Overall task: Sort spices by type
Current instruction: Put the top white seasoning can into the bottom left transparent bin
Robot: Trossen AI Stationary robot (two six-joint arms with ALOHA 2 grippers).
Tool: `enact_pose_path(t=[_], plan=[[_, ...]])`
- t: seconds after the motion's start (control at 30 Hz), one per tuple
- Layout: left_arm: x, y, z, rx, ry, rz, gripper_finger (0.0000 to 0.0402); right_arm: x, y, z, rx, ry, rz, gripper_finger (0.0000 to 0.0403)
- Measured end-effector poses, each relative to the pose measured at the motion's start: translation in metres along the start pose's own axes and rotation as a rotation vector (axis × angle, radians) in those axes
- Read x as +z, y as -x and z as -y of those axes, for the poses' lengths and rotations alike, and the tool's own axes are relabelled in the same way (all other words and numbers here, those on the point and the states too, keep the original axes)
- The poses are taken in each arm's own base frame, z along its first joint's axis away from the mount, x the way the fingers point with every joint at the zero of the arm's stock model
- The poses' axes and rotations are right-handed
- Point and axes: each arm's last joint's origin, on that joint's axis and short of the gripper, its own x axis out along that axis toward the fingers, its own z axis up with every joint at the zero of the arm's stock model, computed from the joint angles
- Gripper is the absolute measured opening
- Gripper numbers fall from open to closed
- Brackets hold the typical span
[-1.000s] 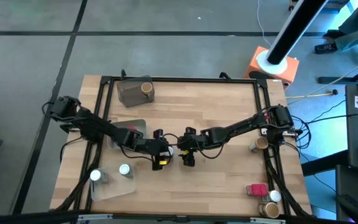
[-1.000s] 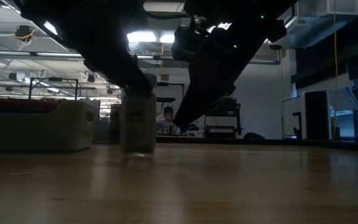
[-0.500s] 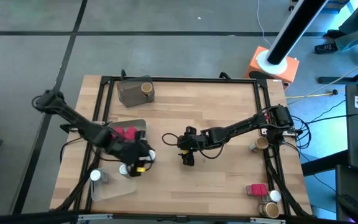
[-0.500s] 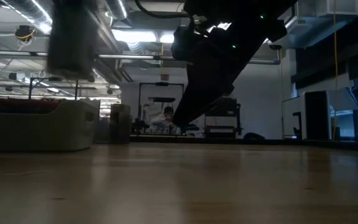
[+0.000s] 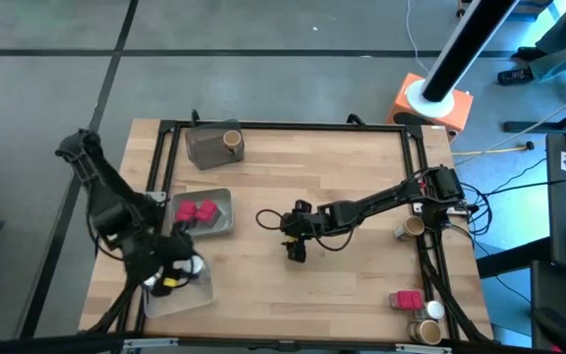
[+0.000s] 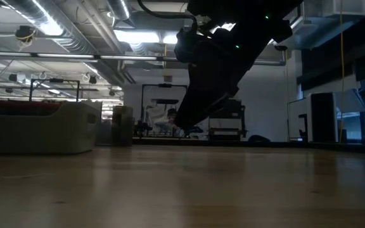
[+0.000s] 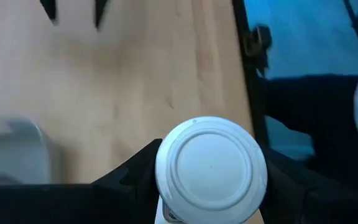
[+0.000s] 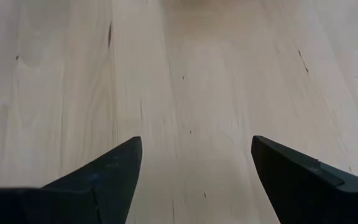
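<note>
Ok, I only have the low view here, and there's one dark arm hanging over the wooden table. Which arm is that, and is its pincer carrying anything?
Observer: That is the right arm. The right pincer hangs open and empty over the middle of the wooden table.
Operator: And the left one?
Observer: The left pincer is at the table's left end, shut on a small clear white-capped jar.
Operator: What's under it?
Observer: A clear plastic tray, with two other white-capped jars standing in it.
</note>
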Motion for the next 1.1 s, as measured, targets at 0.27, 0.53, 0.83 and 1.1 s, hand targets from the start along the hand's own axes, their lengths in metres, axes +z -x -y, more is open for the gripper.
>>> enact_pose_path(t=[0.27,0.53,0.83,1.1], plan=[[-0.039,0.008,0.018,0.001,0.097,-0.069,0.0187,0.0,0.0,0.0,0.0,-0.003,0.003,0.0303],[-0.071,-0.014,0.023,0.153,0.085,-0.061,0.0187,0.001,0.0,0.0,-0.022,-0.004,0.015,0.0303],[-0.094,-0.046,0.025,0.299,0.009,-0.115,0.0187,0.001,0.0,0.001,-0.031,-0.004,0.018,0.0303],[-0.114,-0.063,0.025,0.354,0.019,-0.116,0.019,0.001,0.0,0.001,-0.047,-0.004,0.022,0.0303]])
